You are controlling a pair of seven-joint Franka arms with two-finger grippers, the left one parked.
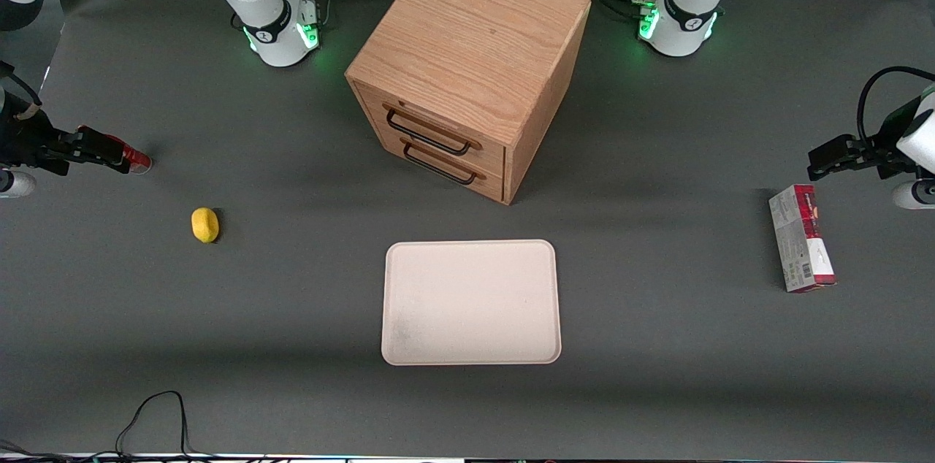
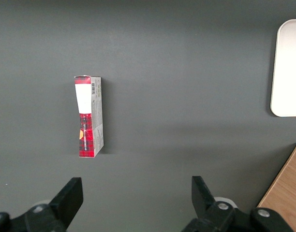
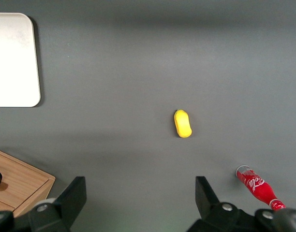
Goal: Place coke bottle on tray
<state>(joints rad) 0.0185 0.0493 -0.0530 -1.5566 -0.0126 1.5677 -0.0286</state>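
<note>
On the dark grey worktop (image 1: 292, 317), nearest to the front camera, lies the large flat cream-white tray (image 1: 471, 302) with rounded corners and a low rim, and nothing is on it. A little farther from the camera, toward the working arm's end of the worktop, rests a small yellow oval lemon-like object (image 1: 205, 224). Toward the parked arm's end lies a red-and-grey rectangular carton (image 1: 801, 238) on its side. Farther again, at the working arm's end, the small slim red coke bottle (image 3: 258, 186) with white script lettering lies flat on the worktop, its silvery base turned toward the yellow object. The black two-finger gripper (image 3: 140, 195) hangs above the worktop near the bottle, its fingers spread wide apart and holding nothing. Farthest stands the light wooden two-drawer cabinet (image 1: 475, 47) with dark handles, just past the tray
</note>
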